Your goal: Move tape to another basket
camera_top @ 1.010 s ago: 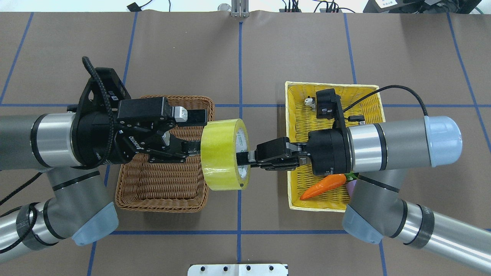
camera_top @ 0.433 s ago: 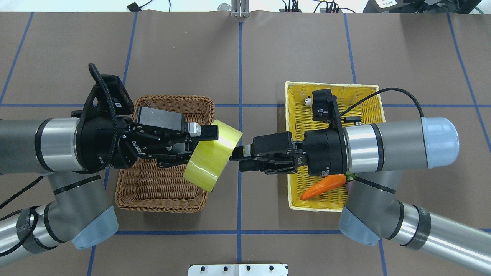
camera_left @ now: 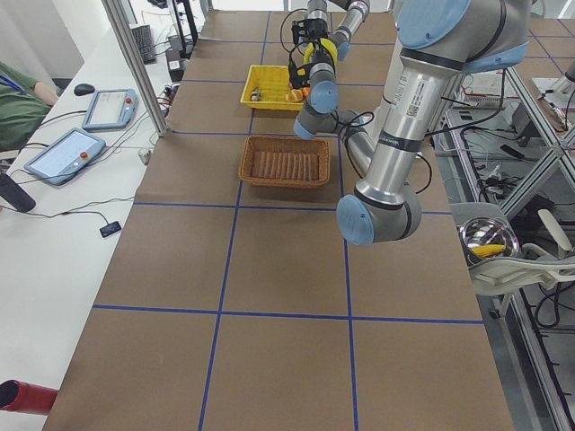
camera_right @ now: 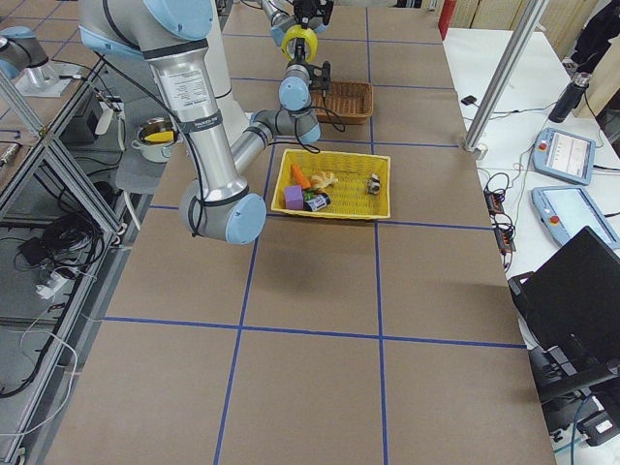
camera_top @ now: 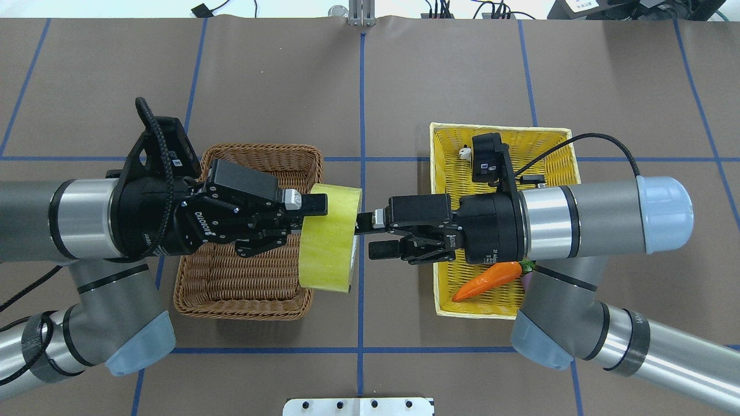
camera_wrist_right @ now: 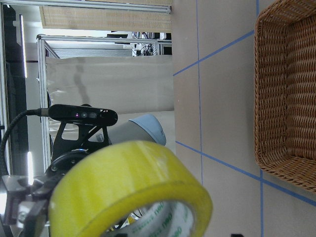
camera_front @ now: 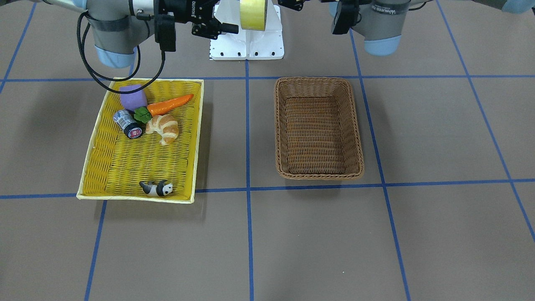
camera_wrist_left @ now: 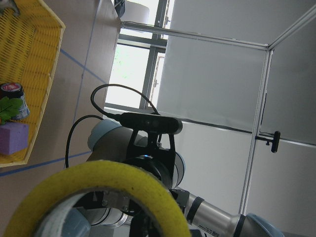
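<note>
The tape [camera_top: 326, 240], a wide yellow roll, hangs in the air over the right-hand end of the brown wicker basket [camera_top: 248, 300]. My left gripper [camera_top: 300, 222] is shut on its rim and holds it on edge. My right gripper [camera_top: 373, 236] is open just right of the roll, jaws spread, with its upper fingertip close to the roll's side. The tape also fills the left wrist view [camera_wrist_left: 113, 182] and the right wrist view [camera_wrist_right: 123, 182]. The basket [camera_front: 279, 125] holds nothing.
The shallow yellow tray [camera_front: 96, 146] lies under my right arm. It holds a carrot [camera_front: 171, 103], a croissant [camera_front: 164, 127], a dark can [camera_front: 127, 123], a purple block [camera_front: 133, 97] and a panda figure [camera_front: 156, 188]. A metal plate [camera_top: 358, 406] sits at the near table edge.
The tape passed from my right gripper to my left. The right gripper let go, opened and stayed almost in place. The left closed on the roll and held it almost in place.
</note>
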You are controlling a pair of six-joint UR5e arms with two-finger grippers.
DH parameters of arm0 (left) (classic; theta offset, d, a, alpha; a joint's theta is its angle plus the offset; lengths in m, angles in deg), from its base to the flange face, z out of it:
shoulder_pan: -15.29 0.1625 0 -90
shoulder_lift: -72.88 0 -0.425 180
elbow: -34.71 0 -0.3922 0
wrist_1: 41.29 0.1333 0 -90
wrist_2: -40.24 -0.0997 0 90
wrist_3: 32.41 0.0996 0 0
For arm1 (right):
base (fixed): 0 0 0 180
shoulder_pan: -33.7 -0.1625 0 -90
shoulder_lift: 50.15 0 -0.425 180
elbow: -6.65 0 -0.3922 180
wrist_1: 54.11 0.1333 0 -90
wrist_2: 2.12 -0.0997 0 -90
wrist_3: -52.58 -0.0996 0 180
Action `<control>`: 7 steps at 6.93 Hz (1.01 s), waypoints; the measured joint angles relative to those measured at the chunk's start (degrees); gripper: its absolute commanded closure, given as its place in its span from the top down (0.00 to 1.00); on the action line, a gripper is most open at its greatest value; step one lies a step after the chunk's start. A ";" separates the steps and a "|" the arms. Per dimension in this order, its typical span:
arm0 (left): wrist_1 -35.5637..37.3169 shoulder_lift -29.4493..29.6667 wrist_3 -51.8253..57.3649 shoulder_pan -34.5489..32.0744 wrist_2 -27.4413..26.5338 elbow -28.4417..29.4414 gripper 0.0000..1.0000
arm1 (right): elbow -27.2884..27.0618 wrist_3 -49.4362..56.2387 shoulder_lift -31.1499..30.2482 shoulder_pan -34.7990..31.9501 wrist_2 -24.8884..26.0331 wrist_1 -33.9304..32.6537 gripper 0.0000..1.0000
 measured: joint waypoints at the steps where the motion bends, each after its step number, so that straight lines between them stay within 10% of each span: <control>1: -0.05 -0.16 -0.23 -0.22 0.00 0.00 0.00 | 0.07 0.68 -1.00 -0.89 -1.54 0.04 1.00; 4: 1.66 -1.78 0.51 -3.28 -0.12 0.49 0.00 | 2.80 5.60 -4.16 -15.80 -16.99 -2.94 1.00; 7: 18.82 -3.22 14.86 -9.90 6.52 0.72 0.00 | 6.60 32.33 -4.62 -29.85 -21.13 -14.67 1.00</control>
